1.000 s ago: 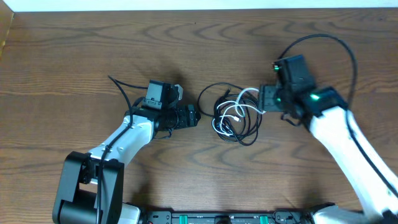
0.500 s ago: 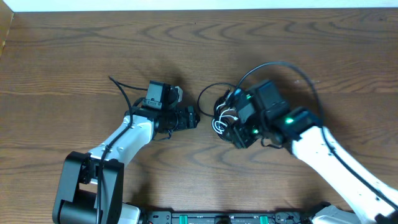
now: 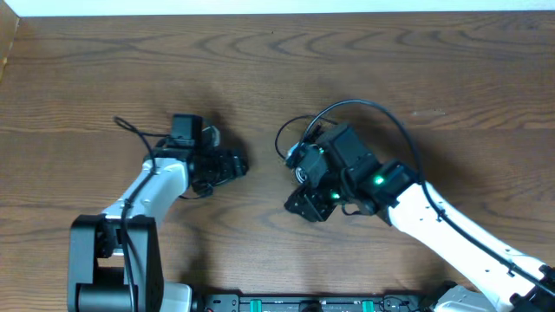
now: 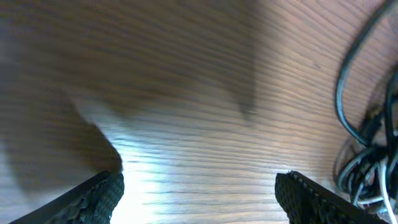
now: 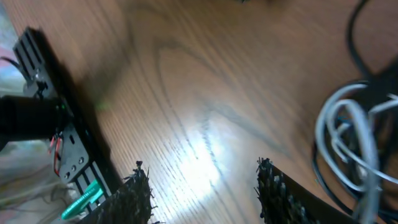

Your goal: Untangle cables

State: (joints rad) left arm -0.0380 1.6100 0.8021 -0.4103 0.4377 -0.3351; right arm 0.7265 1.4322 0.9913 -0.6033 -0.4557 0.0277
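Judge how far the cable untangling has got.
Done: nothing; the black cables and the white cable lie in one tangle. In hand: nothing; the left fingers and right fingers are open over bare table. Left: all the separating.

The overhead camera looked straight down from well above the brown wood-grain tabletop [image 3: 260, 52]. Both wrist cameras hung close over that wood, each catching the tangled thin black and white cables [image 4: 370, 127] at its right edge.
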